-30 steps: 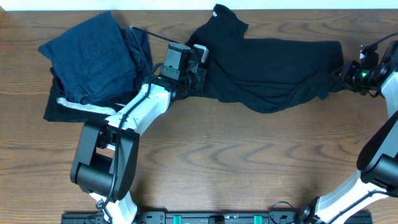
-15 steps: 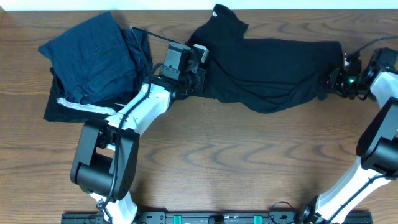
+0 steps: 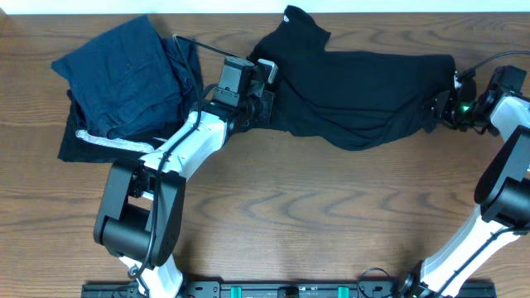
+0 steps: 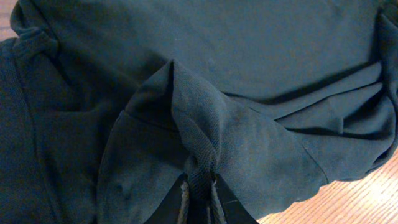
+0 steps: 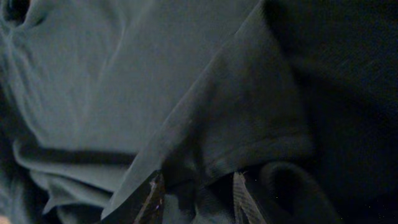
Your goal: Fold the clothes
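Right tool [image 3: 445, 108] has slid inward over the bench [image 3: 315, 215], and the right end of the clothes [image 3: 356, 91] has slackened. Overhead: matte black soft knit lies spread and wrinkled along the far edge, with navy garments [image 3: 128, 74] apart at the left and bare wood in front. Left wrist: left tool [image 4: 199, 196] is narrow, pinching a ribbed fold. Right wrist: fingers [image 5: 239, 193] stand partly spread with the hem between them; I cannot tell whether they grip

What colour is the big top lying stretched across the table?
The top is black; the overhead view shows it best.
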Tool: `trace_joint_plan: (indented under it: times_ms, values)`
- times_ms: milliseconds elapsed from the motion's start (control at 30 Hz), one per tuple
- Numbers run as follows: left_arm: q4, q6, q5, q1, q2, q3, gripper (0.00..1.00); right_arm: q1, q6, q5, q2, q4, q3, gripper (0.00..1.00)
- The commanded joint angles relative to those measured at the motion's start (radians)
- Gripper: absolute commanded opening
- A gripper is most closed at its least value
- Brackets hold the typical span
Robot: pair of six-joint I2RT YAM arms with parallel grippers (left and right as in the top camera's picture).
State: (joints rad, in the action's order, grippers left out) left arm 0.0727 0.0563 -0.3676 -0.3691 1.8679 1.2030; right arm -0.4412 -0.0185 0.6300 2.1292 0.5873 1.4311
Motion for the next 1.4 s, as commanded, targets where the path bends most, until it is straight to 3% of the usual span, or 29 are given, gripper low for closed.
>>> trace_joint_plan:
  times_ms: [0,67,300,367,533,600,1167,1367]
  values:
    - [0.002,0.009,-0.006,0.003,-0.015,0.010,0.13,0.008,-0.020,0.043,0.012,0.021,-0.004,0.35]
    - [0.002,0.009,-0.006,0.003,-0.015,0.010,0.13,0.008,-0.020,0.043,0.012,0.024,-0.004,0.33]
    - [0.002,0.009,-0.006,0.003,-0.015,0.010,0.12,0.006,-0.020,0.044,0.012,0.034,-0.004,0.08]
    - [0.002,0.009,-0.006,0.003,-0.015,0.010,0.12,0.001,-0.020,0.043,0.012,0.035,-0.004,0.08]
    - [0.002,0.009,-0.006,0.003,-0.015,0.010,0.12,-0.020,-0.020,0.036,0.012,0.045,-0.004,0.29]
    - [0.002,0.009,-0.006,0.003,-0.015,0.010,0.13,-0.021,-0.020,0.023,0.012,0.047,-0.006,0.32]
    - [0.002,0.009,-0.006,0.003,-0.015,0.010,0.13,0.011,0.019,0.026,0.013,0.013,-0.022,0.30]
    - [0.002,0.009,-0.006,0.003,-0.015,0.010,0.12,0.014,0.043,0.119,0.013,-0.030,-0.022,0.30]
